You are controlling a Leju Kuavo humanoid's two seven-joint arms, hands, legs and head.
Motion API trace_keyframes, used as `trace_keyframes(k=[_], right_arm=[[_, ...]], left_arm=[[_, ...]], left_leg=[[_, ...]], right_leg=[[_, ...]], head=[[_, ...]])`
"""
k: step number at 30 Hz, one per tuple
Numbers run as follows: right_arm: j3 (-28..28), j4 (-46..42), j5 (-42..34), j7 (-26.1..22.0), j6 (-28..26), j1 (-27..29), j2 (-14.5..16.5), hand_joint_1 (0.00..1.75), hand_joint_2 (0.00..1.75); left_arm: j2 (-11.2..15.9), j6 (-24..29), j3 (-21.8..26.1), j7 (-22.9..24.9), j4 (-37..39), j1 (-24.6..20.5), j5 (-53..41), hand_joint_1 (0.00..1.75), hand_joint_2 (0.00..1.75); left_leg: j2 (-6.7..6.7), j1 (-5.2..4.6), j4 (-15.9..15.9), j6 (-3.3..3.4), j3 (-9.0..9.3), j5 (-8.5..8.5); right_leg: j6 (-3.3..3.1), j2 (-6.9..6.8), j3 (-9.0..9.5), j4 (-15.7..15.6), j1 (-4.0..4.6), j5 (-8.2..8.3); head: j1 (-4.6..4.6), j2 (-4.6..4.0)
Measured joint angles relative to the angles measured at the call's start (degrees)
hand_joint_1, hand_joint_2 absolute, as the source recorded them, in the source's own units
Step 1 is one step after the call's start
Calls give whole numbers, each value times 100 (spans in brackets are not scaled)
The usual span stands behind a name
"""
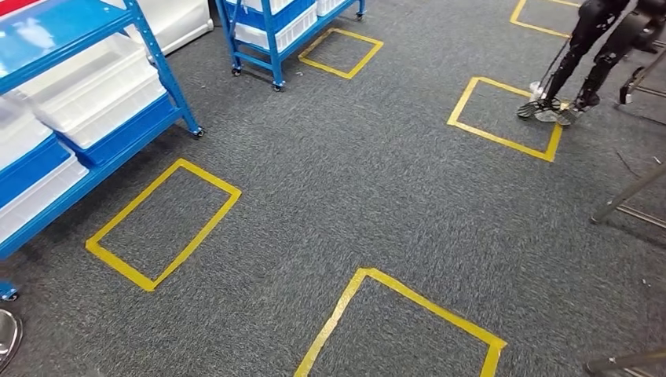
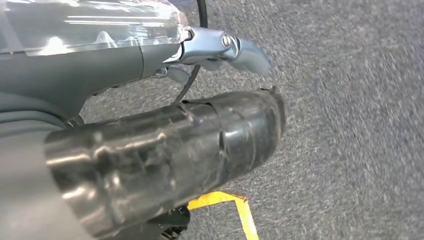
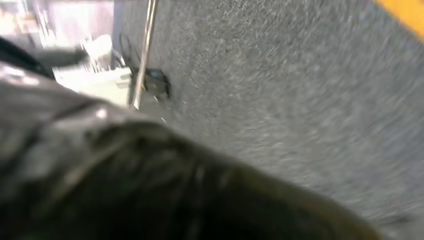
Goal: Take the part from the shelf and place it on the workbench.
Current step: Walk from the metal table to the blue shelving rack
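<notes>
Overhead, the head view looks down on a grey carpet floor (image 1: 353,181) marked with yellow tape rectangles (image 1: 210,177). A blue shelf (image 1: 169,86) on castors stands along the left edge of the floor, its lower level loaded with white and blue bins (image 1: 94,86); a second blue shelf (image 1: 271,39), also with white bins, stands at the far edge, just beside another taped rectangle. Where the part lies cannot be told; the bins show their walls and nothing of their contents. Toward the far right corner, a dark-legged figure (image 1: 585,47) stands with its feet on the edge of a taped rectangle, and slanted metal legs (image 1: 628,192) come in from the right edge. In the left wrist view the left robot hand (image 2: 210,47) hangs above the carpet near a corner of yellow tape (image 2: 245,212); one silver finger (image 2: 250,55) reaches out, and that hand is open. The right robot hand (image 3: 100,165) is a dark blur over the carpet, its state unreadable
</notes>
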Motion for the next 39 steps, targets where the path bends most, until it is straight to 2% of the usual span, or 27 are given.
trace_keyframes(k=[1, 3, 5, 6, 7, 8, 10, 12, 13, 15, 17, 19, 21, 22, 24, 25, 26, 28, 30, 31, 32, 33, 34, 36, 37, 38, 39], right_arm=[[1, 22, 105, -84, 60, -18, 90, 0, 0], [2, 89, 303, -215, 153, -23, 277, 0, 0], [2, 165, 454, -299, 226, -9, 400, 0, 0], [2, 195, 512, -323, 255, -14, 429, 0, 0], [2, 219, 562, -341, 282, -25, 449, 0, 0], [2, 236, 602, -352, 304, -43, 461, 0, 0], [2, 263, 663, -358, 334, -71, 481, 0, 0], [-5, 284, 698, -345, 356, -83, 489, 0, 0], [-17, 293, 709, -332, 363, -91, 490, 0, 0], [-54, 299, 734, -303, 370, -127, 482, 0, 0], [-105, 301, 770, -287, 372, -141, 468, 0, 0], [-183, 303, 802, -259, 374, -115, 439, 0, 0], [-254, 307, 815, -234, 375, -73, 412, 0, 0], [-277, 308, 817, -230, 376, -59, 404, 0, 0], [-314, 310, 819, -230, 375, -50, 391, 0, 0], [-331, 314, 819, -227, 375, -48, 386, 0, 0], [-344, 320, 821, -223, 374, -43, 382, 0, 0], [-367, 334, 826, -210, 375, -28, 380, 0, 0], [-384, 339, 841, -204, 376, -29, 376, 0, 0], [-393, 338, 855, -205, 374, -35, 374, 0, 0], [-402, 337, 870, -207, 371, -41, 371, 0, 0], [-417, 337, 885, -209, 369, -39, 368, 0, 0], [-436, 337, 895, -211, 368, -27, 366, 0, 0], [-469, 339, 905, -209, 368, 0, 364, 0, 0], [-478, 339, 906, -207, 368, 6, 363, 0, 0], [-482, 338, 906, -206, 368, 6, 361, 0, 0], [-484, 338, 906, -206, 368, 4, 357, 0, 0]], left_arm=[[0, 0, -6, 0, -10, -6, 48, 0, 0], [-1, 0, -37, -10, -11, -62, 330, 0, 0], [-1, 0, -80, -46, 12, -131, 738, 0, 0], [-1, 0, -92, -73, 46, -157, 909, 0, 0], [-1, 0, -97, -96, 96, -183, 1052, 0, 0], [-1, 0, -97, -114, 151, -209, 1160, 0, 0], [2, 0, -96, -129, 240, -258, 1285, 0, 0], [6, 0, -93, -131, 285, -295, 1333, 0, 0], [8, 0, -91, -131, 301, -301, 1342, 0, 0], [7, 0, -86, -131, 322, -290, 1341, 0, 0], [2, 0, -88, -130, 334, -291, 1326, 0, 0], [-2, 0, -93, -129, 338, -307, 1303, 0, 0], [-3, 0, -97, -129, 340, -303, 1289, 0, 0], [-3, 0, -97, -129, 343, -297, 1286, 0, 0], [-3, -1, -98, -131, 350, -291, 1286, 0, 0], [-2, -1, -98, -133, 354, -292, 1286, 0, 0], [-2, -2, -98, -136, 356, -294, 1287, 0, 0], [1, -1, -97, -140, 361, -294, 1286, 0, 0], [3, 0, -96, -143, 364, -288, 1285, 0, 0], [4, 0, -96, -145, 367, -287, 1287, 0, 0], [5, 0, -97, -146, 367, -293, 1286, 0, 0], [8, 0, -98, -148, 368, -300, 1286, 0, 0], [9, 0, -98, -149, 368, -304, 1286, 0, 0], [10, 0, -98, -149, 373, -297, 1286, 0, 0], [10, -1, -97, -149, 378, -289, 1286, 0, 0], [10, -1, -97, -149, 383, -281, 1286, 0, 0], [10, -2, -97, -149, 387, -273, 1286, 0, 0]], left_leg=[[153, -6, 95, -26, -51, -64], [568, -15, 620, -65, -298, -370], [727, -4, 1331, -89, -646, -688], [743, 2, 1518, -90, -736, -721], [756, 4, 1496, -80, -720, -642], [785, 0, 1253, -57, -590, -469], [1018, -54, 480, 33, -178, -119], [1254, -130, 26, 119, 51, -15], [1280, -158, -22, 140, 56, -34], [1141, -144, -119, 175, 81, -7], [1000, -94, -255, 239, 187, 23], [843, -70, -307, 301, 255, 23], [655, -66, -298, 314, 288, -12], [560, -62, -290, 305, 321, -42], [384, -39, -250, 256, 415, -140], [309, -28, -217, 218, 447, -204], [240, -23, -164, 176, 456, -271], [114, -20, -115, 111, 435, -356], [27, -3, -124, 62, 449, -397], [123, 1, -66, 37, 447, -416], [291, 1, 96, 10, 381, -454], [496, -1, 387, -9, 224, -521], [669, -2, 795, -22, -42, -606], [762, 3, 1554, -19, -678, -670], [765, 0, 1705, 2, -919, -539], [771, -9, 1608, 43, -1049, -261], [796, -28, 1298, 108, -1072, 122]], right_leg=[[-54, -71, 6, -23, 4, 15], [-141, -253, 17, -55, 29, 25], [-178, -455, 17, -56, 59, 11], [-185, -548, 20, -55, 70, 4], [-189, -635, 27, -54, 79, -6], [-190, -713, 44, -54, 89, -17], [-179, -852, 90, -57, 110, -47], [-138, -971, 117, -61, 125, -70], [-114, -1039, 126, -69, 128, -75], [-54, -1126, 179, -94, 124, -100], [-3, -837, 127, 105, 112, -226], [23, -442, -233, 770, 100, -504], [54, -338, -656, 1414, 85, -655], [73, -329, -749, 1478, 70, -568], [127, -265, -612, 969, 17, -84], [160, -122, -482, 634, -18, 103], [171, 26, -360, 327, -45, 195], [131, 206, -249, 96, -56, 108], [30, 90, -159, 40, -34, 24], [-20, 26, -84, 13, -27, -15], [-67, -44, 16, -33, -20, -56], [-105, -121, 134, -94, -6, -102], [-132, -202, 267, -157, 17, -160], [-155, -374, 551, -294, 68, -293], [-159, -457, 717, -371, 94, -370], [-165, -536, 905, -458, 126, -449], [-170, -614, 1108, -557, 162, -532]], head=[[-5, 0], [-14, 0], [-17, 0], [-17, 0], [-16, 0], [-17, 0], [-15, 0], [-14, 0], [-13, 0], [-10, 0], [-5, 0], [6, 0], [13, 0], [11, 0], [12, 0], [16, 0], [21, 0], [26, 0], [26, 1], [22, 1], [10, 1], [1, 1], [-10, 0], [-14, 0], [-16, 0], [-15, 0], [-18, 0]])
